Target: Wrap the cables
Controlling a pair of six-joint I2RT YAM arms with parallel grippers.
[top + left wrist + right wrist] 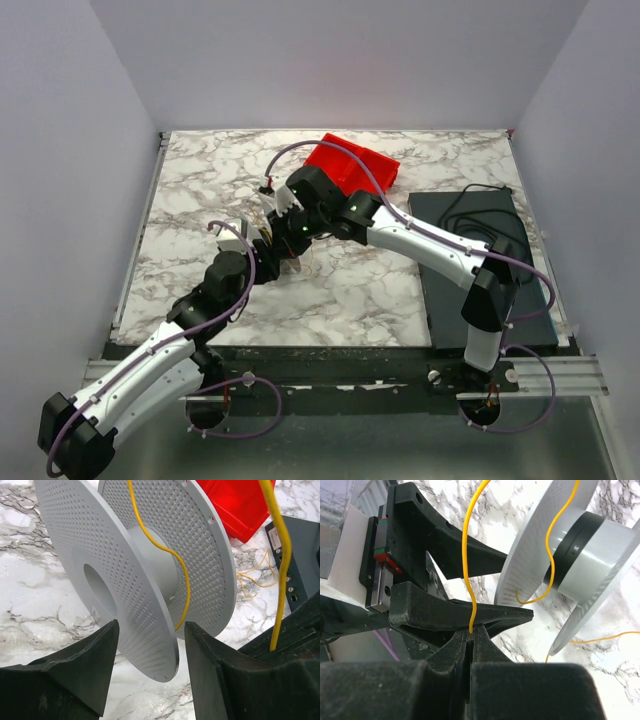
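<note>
A grey perforated spool point(125, 575) stands tilted on the marble table point(30, 590). My left gripper point(151, 625) is open, its fingers point(470, 611) on either side of the near flange's rim, and a sliver of table shows beside the right finger. A thin yellow cable point(162, 547) runs down between the two flanges, past the hub point(592, 555). Just right of the spool my right gripper point(471, 632) is shut on the cable point(466, 555), which rises straight up from its tips. More cable lies in loose loops point(255, 577) on the table. From above, both grippers point(268, 243) point(287, 203) meet mid-table.
A red bin point(352, 165) sits behind the spool. A dark flat box point(480, 250) with a black cord point(470, 212) on it lies at the right. The right arm point(420, 240) reaches across towards the left. White walls close in the table.
</note>
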